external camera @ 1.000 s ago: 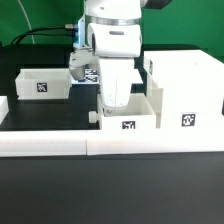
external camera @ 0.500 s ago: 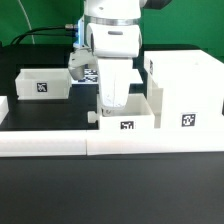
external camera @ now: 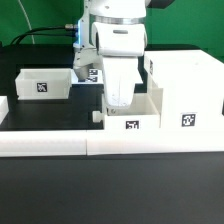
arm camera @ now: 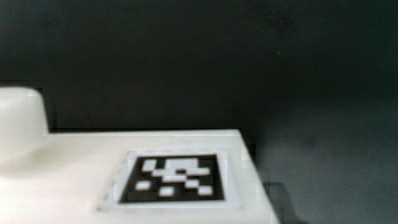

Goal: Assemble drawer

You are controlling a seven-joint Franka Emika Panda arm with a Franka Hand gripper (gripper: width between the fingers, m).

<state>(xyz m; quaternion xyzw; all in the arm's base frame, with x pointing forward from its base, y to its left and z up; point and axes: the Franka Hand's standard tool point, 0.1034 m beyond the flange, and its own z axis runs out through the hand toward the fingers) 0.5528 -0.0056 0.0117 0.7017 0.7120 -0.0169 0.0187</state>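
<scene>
A small white tray (external camera: pixel 143 119) with a tag on its front stands at the middle of the table, right beside the tall white shell (external camera: pixel 185 85) on the exterior view's right. My gripper (external camera: pixel 120 104) reaches down into this tray; its fingertips are hidden behind the tray wall, and the tray moves along with it. A small knob (external camera: pixel 97 117) sticks out of the tray's left side. The wrist view shows a white face of the tray (arm camera: pixel 71 160) with its tag (arm camera: pixel 175 178) and the knob (arm camera: pixel 18 125); no fingers show there. A second tray (external camera: pixel 42 84) lies at the left.
Long low white bars (external camera: pixel 60 142) run along the front of the parts. The marker board (external camera: pixel 91 73) lies behind the arm. Dark table surface lies between the two trays.
My gripper and the middle tray have shifted a little toward the exterior view's right, closer to the shell. The left tray and the shell have not moved.
</scene>
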